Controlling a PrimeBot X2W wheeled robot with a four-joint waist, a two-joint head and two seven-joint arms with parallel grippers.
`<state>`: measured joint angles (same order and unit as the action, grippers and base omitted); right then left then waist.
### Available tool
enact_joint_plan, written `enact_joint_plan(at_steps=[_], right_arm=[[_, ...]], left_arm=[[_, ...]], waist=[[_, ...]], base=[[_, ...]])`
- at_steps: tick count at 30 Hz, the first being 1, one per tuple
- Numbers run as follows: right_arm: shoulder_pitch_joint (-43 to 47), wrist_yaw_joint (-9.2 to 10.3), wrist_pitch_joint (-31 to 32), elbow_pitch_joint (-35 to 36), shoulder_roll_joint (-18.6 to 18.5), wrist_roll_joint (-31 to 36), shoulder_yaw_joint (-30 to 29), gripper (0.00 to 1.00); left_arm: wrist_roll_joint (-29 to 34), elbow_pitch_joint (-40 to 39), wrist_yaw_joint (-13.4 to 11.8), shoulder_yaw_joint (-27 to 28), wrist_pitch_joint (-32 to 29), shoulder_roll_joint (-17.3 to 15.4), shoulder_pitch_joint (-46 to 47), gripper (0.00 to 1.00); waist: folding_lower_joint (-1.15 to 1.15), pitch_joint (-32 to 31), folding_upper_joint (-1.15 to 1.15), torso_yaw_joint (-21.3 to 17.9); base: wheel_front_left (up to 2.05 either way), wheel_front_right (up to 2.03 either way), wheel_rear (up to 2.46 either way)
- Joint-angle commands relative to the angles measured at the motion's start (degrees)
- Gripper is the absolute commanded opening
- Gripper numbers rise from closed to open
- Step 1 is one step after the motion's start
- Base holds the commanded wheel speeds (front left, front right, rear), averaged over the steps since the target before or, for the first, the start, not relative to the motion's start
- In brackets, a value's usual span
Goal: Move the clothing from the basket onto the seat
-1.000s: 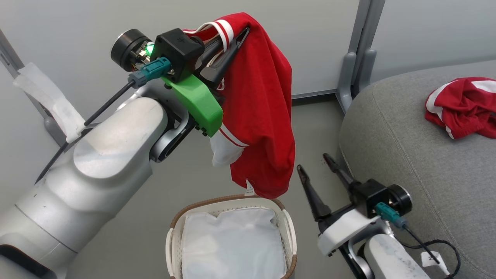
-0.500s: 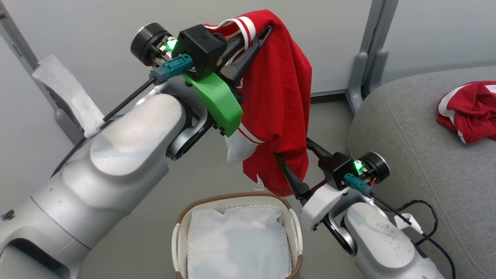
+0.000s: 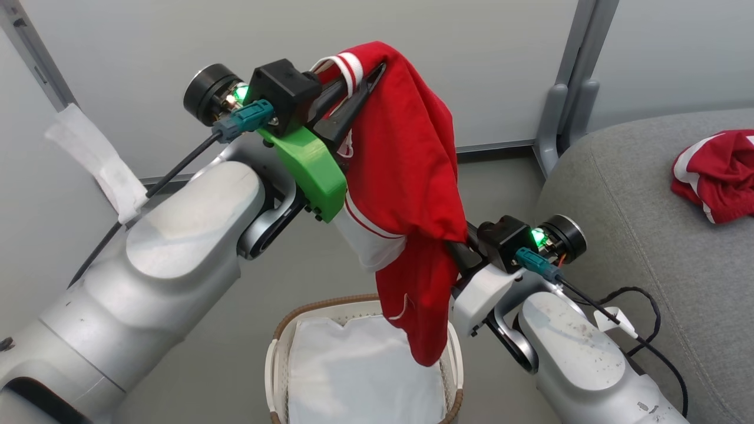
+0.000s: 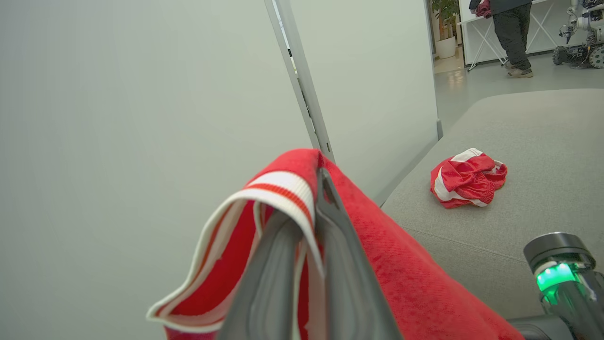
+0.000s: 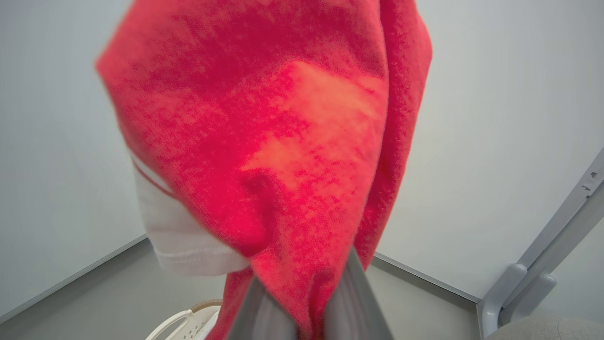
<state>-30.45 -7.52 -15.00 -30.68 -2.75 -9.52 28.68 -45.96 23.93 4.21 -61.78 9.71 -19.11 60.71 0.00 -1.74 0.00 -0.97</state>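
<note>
Looking on from the side: the grey sofa seat (image 3: 636,265) has one crumpled red garment (image 3: 716,176) on it, the laundry basket (image 3: 306,309) holds just its white liner (image 3: 353,377), and the second red garment (image 3: 406,153) hangs over the basket between both arms. The left gripper (image 3: 365,76) is clamped tight on the striped trim (image 3: 347,65) and the right gripper (image 3: 456,247) is pinched closed on a lower fold. If the arms swing out of sync they could yank it free, or the dangling tail could snag the basket rim.
</note>
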Motion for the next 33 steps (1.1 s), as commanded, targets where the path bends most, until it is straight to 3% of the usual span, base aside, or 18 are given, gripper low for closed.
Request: enact_joint_plan(at_steps=[1,4,7,8,23,33], right_arm=[[-0.1,0.06,-0.3,0.3,-0.3,0.3,-0.4,0.00],[0.2,0.06,-0.3,0.6,-0.2,0.6,-1.2,0.00],[0.4,0.06,-0.3,0.8,-0.2,1.2,-2.2,0.00],[0.5,0.06,-0.3,0.9,-0.2,1.5,-2.8,0.00],[1.9,0.06,-0.3,2.1,-0.2,5.3,-12.7,0.00],[4.4,0.06,-0.3,4.5,-0.2,9.6,-19.9,0.00]], left_arm=[[-0.5,0.3,-0.4,0.1,0.3,-0.4,-1.3,0.00],[-1.2,1.7,-0.5,0.0,0.7,-1.3,-3.0,0.00],[-1.8,3.1,-0.7,0.1,1.2,-1.7,-4.7,0.71],[-2.1,3.7,-0.8,0.1,1.6,-1.9,-5.4,1.00],[-3.6,8.4,0.0,1.2,5.2,-0.7,-16.1,1.00],[-0.4,7.3,0.1,3.6,5.5,1.7,-22.7,1.00]], waist=[[0.00,0.0,0.00,-0.4],[0.00,0.1,0.00,-1.0],[0.00,0.2,0.00,-1.6],[0.00,0.3,0.00,-1.7],[0.00,1.2,0.00,-2.8],[0.00,1.5,0.00,-3.4]], base=[[0.00,0.00,0.00],[0.00,0.00,0.00],[0.00,0.00,0.00],[0.00,0.00,0.00],[0.00,0.00,0.00],[0.00,0.00,0.00]])
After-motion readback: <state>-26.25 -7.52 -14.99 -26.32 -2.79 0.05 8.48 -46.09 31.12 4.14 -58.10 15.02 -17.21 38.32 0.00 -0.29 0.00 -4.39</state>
